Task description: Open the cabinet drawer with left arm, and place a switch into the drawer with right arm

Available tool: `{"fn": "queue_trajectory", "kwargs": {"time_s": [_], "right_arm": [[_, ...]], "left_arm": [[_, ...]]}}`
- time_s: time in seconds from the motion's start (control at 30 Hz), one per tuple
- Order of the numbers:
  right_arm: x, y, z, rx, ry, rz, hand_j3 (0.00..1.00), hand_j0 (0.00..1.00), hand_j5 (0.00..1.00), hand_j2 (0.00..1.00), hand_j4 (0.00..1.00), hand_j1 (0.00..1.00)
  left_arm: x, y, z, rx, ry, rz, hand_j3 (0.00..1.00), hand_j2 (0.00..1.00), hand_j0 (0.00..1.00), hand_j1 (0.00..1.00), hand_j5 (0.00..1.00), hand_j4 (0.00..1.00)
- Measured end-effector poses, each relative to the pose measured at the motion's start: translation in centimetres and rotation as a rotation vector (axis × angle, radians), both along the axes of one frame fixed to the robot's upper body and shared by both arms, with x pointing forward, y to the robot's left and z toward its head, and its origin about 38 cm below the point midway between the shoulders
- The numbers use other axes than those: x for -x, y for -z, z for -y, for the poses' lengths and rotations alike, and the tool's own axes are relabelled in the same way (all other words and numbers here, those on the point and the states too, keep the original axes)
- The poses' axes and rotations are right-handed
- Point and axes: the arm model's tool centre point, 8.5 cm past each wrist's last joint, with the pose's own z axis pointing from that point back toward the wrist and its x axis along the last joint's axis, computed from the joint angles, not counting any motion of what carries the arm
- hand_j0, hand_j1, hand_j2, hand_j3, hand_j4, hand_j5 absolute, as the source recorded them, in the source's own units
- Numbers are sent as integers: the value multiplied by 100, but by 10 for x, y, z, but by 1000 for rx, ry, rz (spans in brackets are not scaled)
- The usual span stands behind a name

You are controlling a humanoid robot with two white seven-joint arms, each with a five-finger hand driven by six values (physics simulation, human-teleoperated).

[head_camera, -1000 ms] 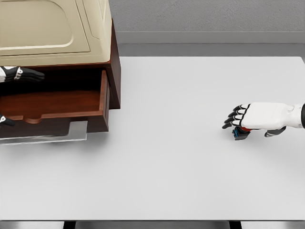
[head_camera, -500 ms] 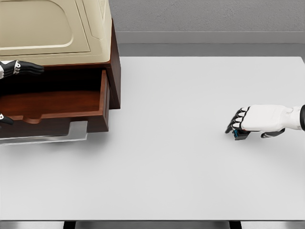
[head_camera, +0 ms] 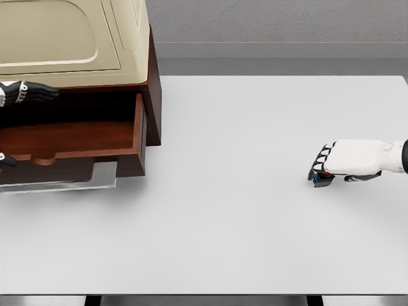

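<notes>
Drawer [head_camera: 76,137] stood open for the switch [head_camera: 322,180], over which right hand [head_camera: 347,162] curled its fingers; left hand [head_camera: 22,94] fingers lay extended, gripping nothing.

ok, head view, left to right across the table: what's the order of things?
left robot hand at the picture's edge → open drawer of the cabinet → bare table → switch under the right robot hand.

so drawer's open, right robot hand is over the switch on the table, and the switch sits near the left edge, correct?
Not quite. The head view shows the switch near the table's right edge, under the right robot hand. The drawer is open, as you said.
</notes>
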Motion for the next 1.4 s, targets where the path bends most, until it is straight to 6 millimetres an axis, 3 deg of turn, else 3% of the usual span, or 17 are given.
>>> {"fn": "queue_trajectory", "kwargs": {"time_s": [0.43, 0.5, 0.63, 0.73, 1.0, 1.4], "right_arm": [[-1, -1, -1, -9, 0, 1, 56, 56, 56, 56, 56, 56], [-1, -1, -2, -8, -1, 1, 48, 48, 48, 48, 48, 48], [-1, -1, -2, -11, -1, 0, 47, 47, 47, 47, 47, 47], [-1, -2, -2, -14, -1, 0, 29, 29, 29, 29, 29, 29], [-4, -10, -3, -32, -1, 14, 28, 28, 28, 28, 28, 28], [-25, -60, -22, -89, -37, 138, 28, 28, 28, 28, 28, 28]], "left_arm": [[0, 0, 0, -4, -1, 0, 100, 100, 100, 100, 100, 100], [0, 0, 0, -4, -1, 0, 100, 100, 100, 100, 100, 100], [0, 0, 0, -5, -1, 0, 100, 100, 100, 100, 100, 100], [0, 1, 0, -6, -2, -1, 100, 100, 100, 100, 100, 100], [0, 2, 0, -7, -2, -4, 100, 100, 100, 100, 100, 100], [-1, 3, 0, -9, 0, -5, 100, 100, 100, 100, 100, 100]]}}
